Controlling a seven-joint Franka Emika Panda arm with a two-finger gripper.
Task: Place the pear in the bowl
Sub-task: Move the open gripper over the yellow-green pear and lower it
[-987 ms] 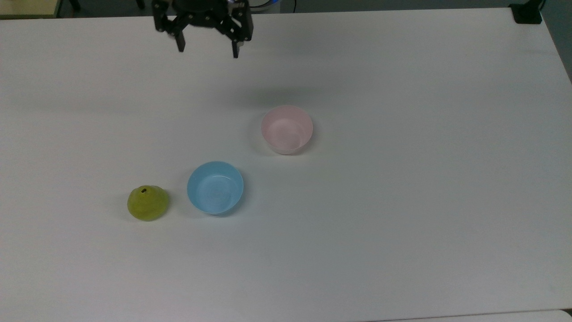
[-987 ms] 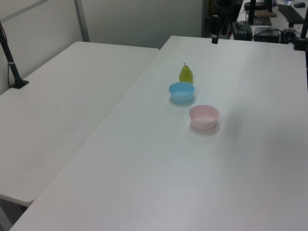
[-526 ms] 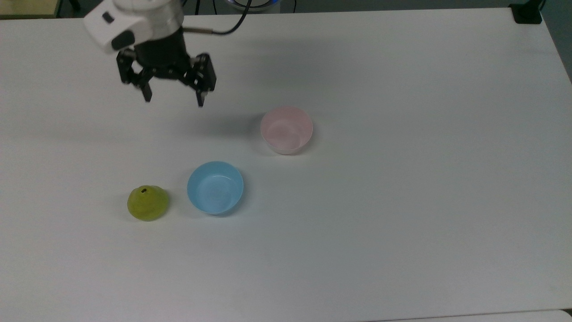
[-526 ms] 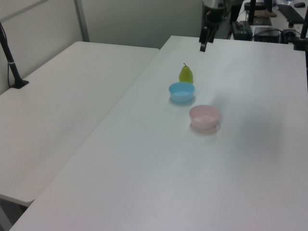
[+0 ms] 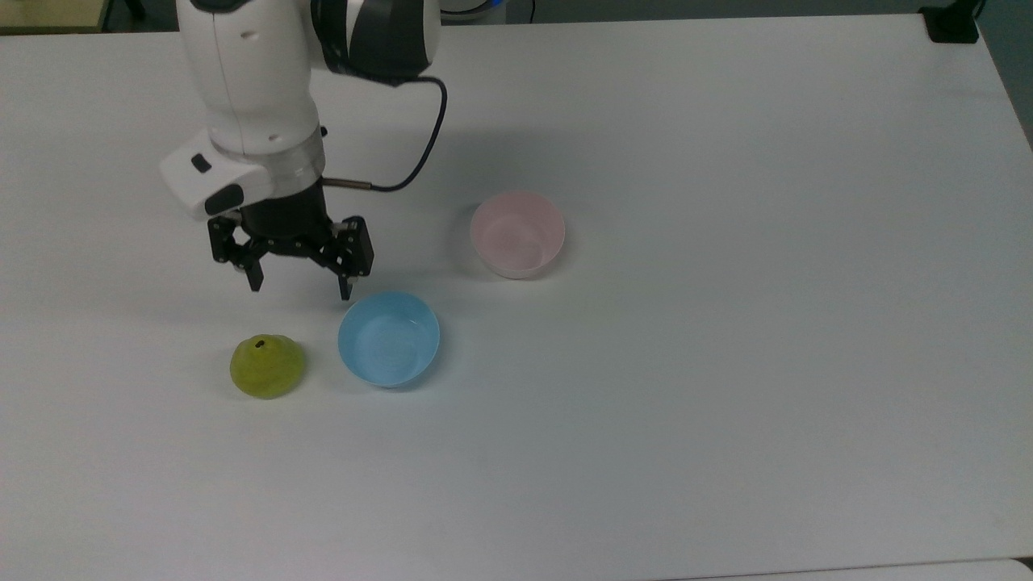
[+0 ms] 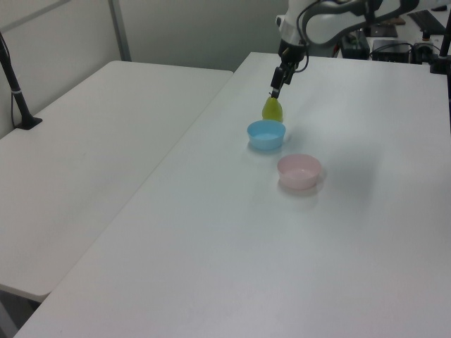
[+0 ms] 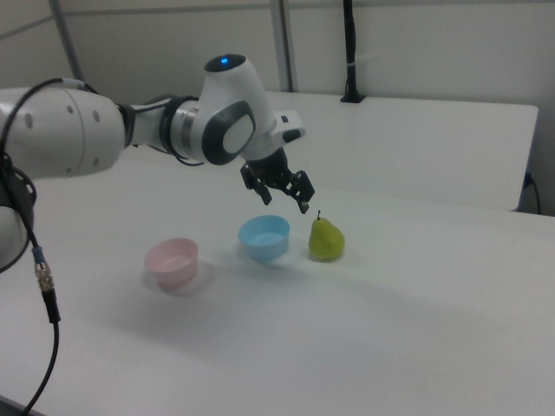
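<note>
Since half a second ago the gripper [image 5: 299, 289] has travelled down the top view toward the fruit, now hanging above the table [image 5: 726, 403] between the pear [image 5: 267, 367] and the light blue bowl [image 5: 389, 338], jaws spread wide and holding nothing. The pear stands upright on the table, just beside the light blue bowl. The pink bowl [image 5: 517, 233] sits apart, holding nothing; so does the blue one. In the left view the gripper [image 6: 275, 89] overlaps the pear's [image 6: 273, 111] top.
</note>
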